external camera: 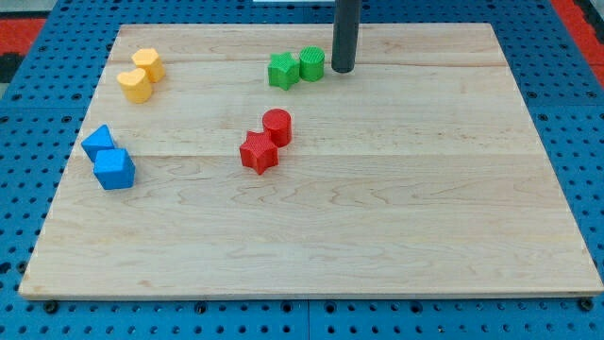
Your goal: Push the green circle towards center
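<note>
The green circle [312,63] stands near the top middle of the wooden board [396,227]. A green star [282,71] touches it on its left side. My tip [342,69] is just to the right of the green circle, very close to it, with a thin gap or light contact. The dark rod comes down from the view's top edge.
A red circle [277,126] and a red star [258,153] sit together near the board's middle left. Two yellow blocks [148,63] [135,84] lie at the top left. Two blue blocks [98,143] [114,169] lie at the left edge.
</note>
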{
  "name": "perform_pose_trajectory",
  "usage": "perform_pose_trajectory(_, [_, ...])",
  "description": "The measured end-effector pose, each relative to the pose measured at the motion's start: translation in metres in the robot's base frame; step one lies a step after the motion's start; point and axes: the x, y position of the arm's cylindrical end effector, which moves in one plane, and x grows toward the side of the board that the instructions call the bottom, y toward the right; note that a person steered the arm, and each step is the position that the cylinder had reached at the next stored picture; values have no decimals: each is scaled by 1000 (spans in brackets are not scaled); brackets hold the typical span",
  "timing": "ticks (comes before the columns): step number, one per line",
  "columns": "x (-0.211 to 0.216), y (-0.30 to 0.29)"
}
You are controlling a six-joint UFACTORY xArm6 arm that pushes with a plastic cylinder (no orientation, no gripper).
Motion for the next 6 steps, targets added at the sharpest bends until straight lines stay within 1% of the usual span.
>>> perform_pose_trajectory(3, [8, -3])
perform_pose_trajectory(4, [-17, 31])
perform_pose_trajectory(5, [-51, 38])
perform_pose_trajectory(6, [-42, -15])
